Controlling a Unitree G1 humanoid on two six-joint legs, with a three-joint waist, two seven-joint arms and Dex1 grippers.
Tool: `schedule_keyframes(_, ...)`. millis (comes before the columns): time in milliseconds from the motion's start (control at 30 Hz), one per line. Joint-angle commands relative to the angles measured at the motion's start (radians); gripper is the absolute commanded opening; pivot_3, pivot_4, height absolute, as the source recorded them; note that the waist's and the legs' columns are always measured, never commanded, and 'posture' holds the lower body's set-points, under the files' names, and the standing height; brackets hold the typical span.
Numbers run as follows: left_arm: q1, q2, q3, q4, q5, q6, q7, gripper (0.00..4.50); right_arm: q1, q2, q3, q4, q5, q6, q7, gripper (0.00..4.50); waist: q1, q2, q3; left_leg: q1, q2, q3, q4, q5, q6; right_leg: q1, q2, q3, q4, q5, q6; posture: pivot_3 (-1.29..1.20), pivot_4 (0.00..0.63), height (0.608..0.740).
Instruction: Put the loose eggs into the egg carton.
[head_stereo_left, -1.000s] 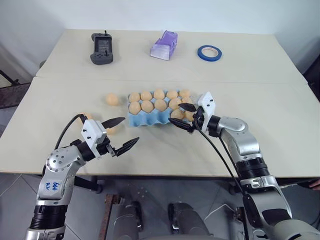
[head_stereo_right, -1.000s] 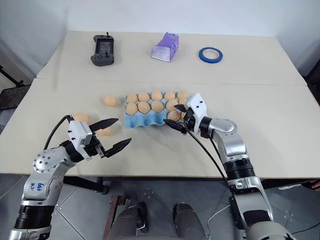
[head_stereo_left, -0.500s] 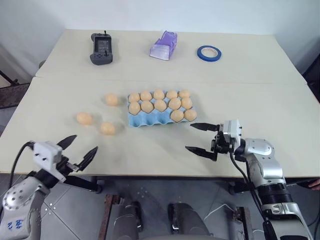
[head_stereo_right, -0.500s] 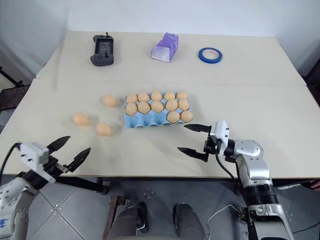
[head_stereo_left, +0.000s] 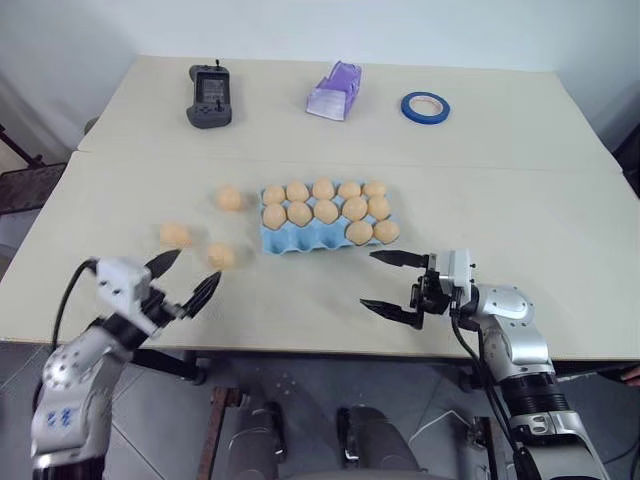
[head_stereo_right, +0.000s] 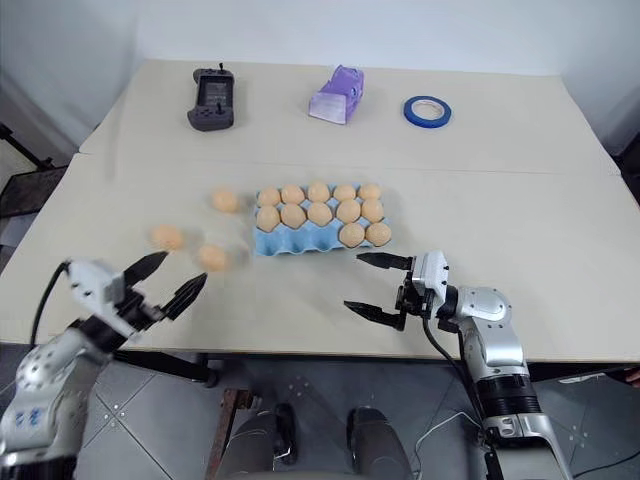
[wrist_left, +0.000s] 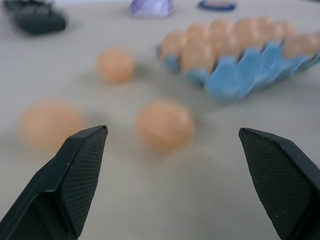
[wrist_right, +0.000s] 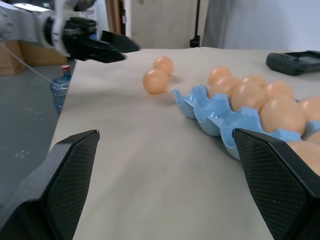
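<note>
The left gripper, lower left of the frame, stood spread wide and empty, just short of the nearest loose egg; best to straddle that egg squarely and close gently. Two more eggs lay left of centre. The blue carton sat mid-frame. Lower right, the right gripper was spread, holding nothing.

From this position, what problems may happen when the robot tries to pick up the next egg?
The three loose eggs lie bare on the table, so a nudge from the open left gripper may roll one toward the near edge. Two of them lie close together, so grasping one may push the other. The egg carton has free cups only in its front row, so a lowered egg may knock its neighbours.
</note>
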Motion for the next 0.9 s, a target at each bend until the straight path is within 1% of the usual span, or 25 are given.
schedule_keyframes(33,-0.088,0.003,-0.052,0.097,0.069,-0.020,0.028,4.50,0.011,-0.011,0.003,-0.036,0.005,0.011,-0.007,4.45,-0.004,0.000,0.000,0.000,0.000,0.000,0.000,0.000,0.000,0.000,0.000,0.000,0.001,0.000,0.000,0.00,0.150,0.740)
schedule_keyframes(167,-0.199,-0.014,-0.111,0.235,0.133,-0.031,0.059,4.50,0.020,-0.014,-0.006,-0.060,0.006,0.022,-0.032,4.45,0.001,0.000,0.000,0.000,0.001,0.000,0.001,0.000,0.000,-0.001,0.003,0.000,0.002,0.000,0.000,0.00,0.150,0.740)
schedule_keyframes(267,-0.206,-0.020,-0.123,0.259,0.135,-0.039,0.047,4.50,0.030,-0.017,-0.013,-0.075,0.008,0.028,-0.053,4.45,-0.001,0.000,0.000,0.000,0.001,0.000,0.002,0.001,0.000,-0.001,0.003,0.000,0.003,0.000,0.001,0.00,0.150,0.740)
schedule_keyframes(367,-0.212,-0.019,-0.136,0.284,0.152,-0.063,0.040,3.92,0.038,-0.019,-0.015,-0.082,0.005,0.024,-0.069,4.50,0.003,0.000,0.000,0.000,0.001,0.000,0.003,0.001,0.000,-0.001,0.003,0.000,0.004,0.000,0.001,0.00,0.150,0.740)
schedule_keyframes(433,-0.226,-0.021,-0.135,0.305,0.154,-0.064,0.044,3.35,0.042,-0.018,-0.016,-0.086,0.004,0.022,-0.082,4.50,0.004,0.000,0.000,0.000,0.001,0.000,0.005,0.001,0.000,-0.001,0.003,0.000,0.006,0.000,0.001,0.00,0.150,0.740)
schedule_keyframes(500,-0.237,-0.021,-0.135,0.310,0.147,-0.061,0.037,2.69,0.046,-0.018,-0.016,-0.091,0.005,0.021,-0.092,4.50,0.005,0.000,0.000,0.000,0.001,0.000,0.007,0.001,0.000,-0.001,0.003,0.000,0.009,0.000,0.001,0.00,0.150,0.740)
schedule_keyframes(533,-0.244,-0.021,-0.139,0.306,0.144,-0.062,0.027,2.50,0.047,-0.018,-0.016,-0.092,0.005,0.021,-0.096,4.50,0.005,0.000,0.000,0.001,0.001,0.000,0.007,0.001,0.000,-0.001,0.003,0.000,0.010,0.000,0.001,0.00,0.150,0.740)
schedule_keyframes(633,-0.283,-0.018,-0.168,0.271,0.127,-0.048,-0.022,2.43,0.049,-0.022,-0.015,-0.092,0.003,0.020,-0.104,4.50,0.006,0.000,0.000,0.001,0.001,0.000,0.008,0.001,0.000,0.000,0.003,0.000,0.010,0.000,0.002,0.00,0.150,0.740)
schedule_keyframes(733,-0.379,-0.029,-0.217,0.248,0.104,-0.011,-0.083,2.43,0.054,-0.029,-0.021,-0.089,0.000,0.022,-0.118,4.50,0.013,-0.001,0.000,0.001,0.001,0.000,0.008,0.001,0.000,0.000,0.003,0.000,0.011,0.000,0.002,0.00,0.150,0.740)
schedule_keyframes(800,-0.455,-0.040,-0.263,0.258,0.098,0.014,-0.129,2.43,0.061,-0.039,-0.030,-0.079,-0.002,0.017,-0.124,4.50,0.027,-0.001,0.000,0.001,0.001,0.000,0.008,0.002,0.000,0.000,0.003,0.000,0.011,0.000,0.002,0.00,0.150,0.740)
schedule_keyframes(900,-0.547,-0.078,-0.320,0.320,0.103,0.011,-0.189,2.43,0.073,-0.054,-0.048,-0.066,-0.004,0.003,-0.133,4.50,0.033,-0.001,0.000,0.001,0.000,0.001,0.008,0.002,0.000,0.000,0.003,0.000,0.011,0.000,0.002,0.00,0.150,0.740)
